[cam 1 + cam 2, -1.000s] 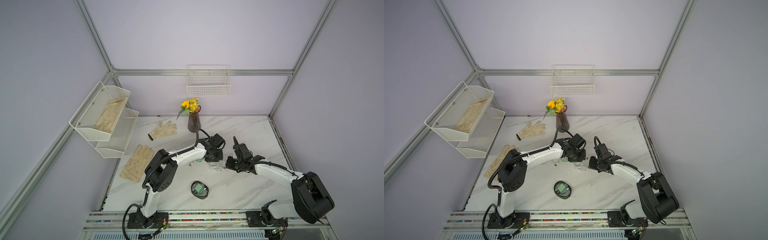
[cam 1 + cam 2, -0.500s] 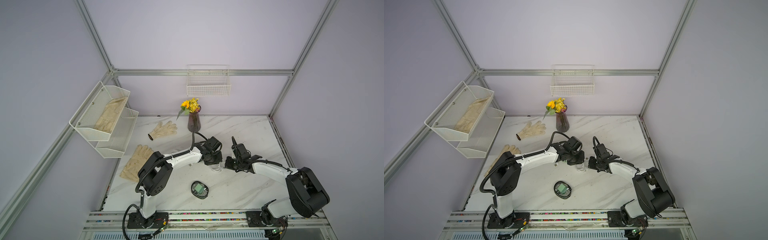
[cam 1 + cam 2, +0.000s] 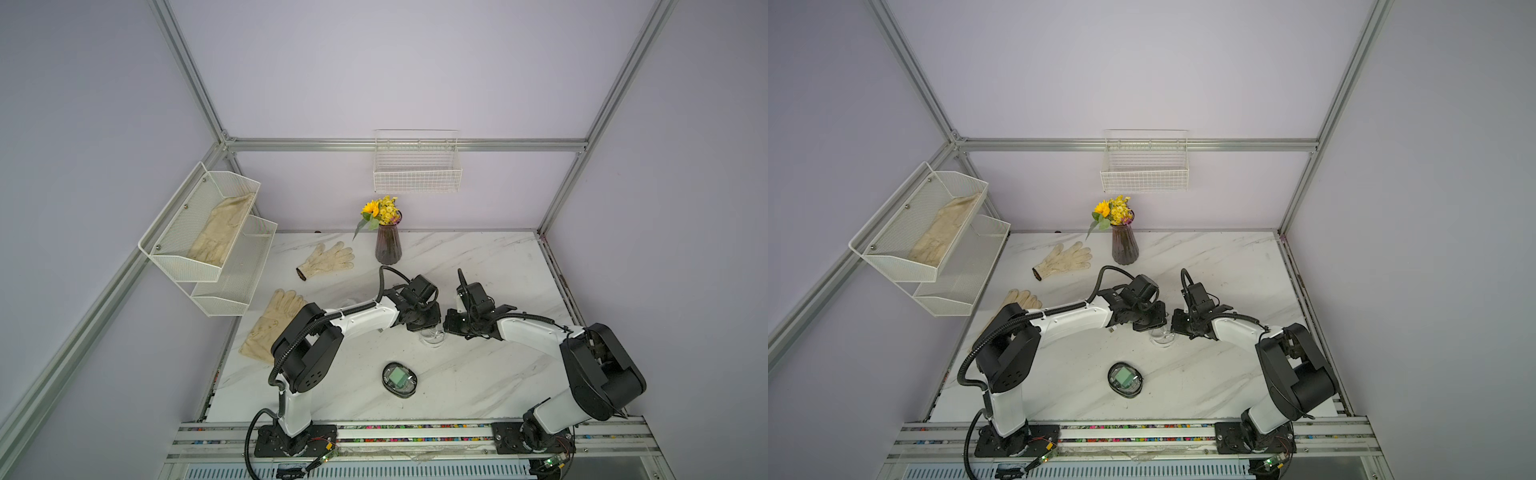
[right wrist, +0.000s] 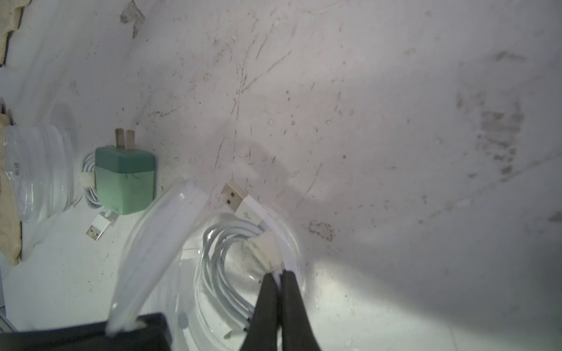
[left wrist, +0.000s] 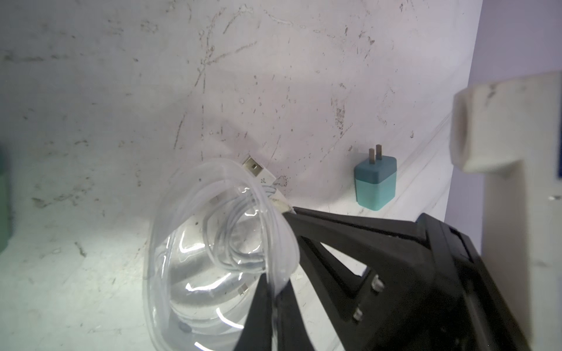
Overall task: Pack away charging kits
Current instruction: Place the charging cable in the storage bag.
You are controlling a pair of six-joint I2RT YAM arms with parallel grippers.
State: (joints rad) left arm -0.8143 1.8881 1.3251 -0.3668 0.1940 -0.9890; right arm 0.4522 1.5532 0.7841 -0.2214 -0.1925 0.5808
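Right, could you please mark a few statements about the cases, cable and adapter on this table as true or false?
1. The left gripper is shut on the clear case's wall. True.
2. The white cable sits wholly inside that case. False: its USB plug pokes out over the rim, and the right gripper is pinched on the cable.
3. The teal adapter lies on its side. False: it stands with its prongs up.
4. The black-rimmed case lies on the table apart from both arms. True.
5. The glove in the side rack lies in its lower tier. False: it is in the upper tier.
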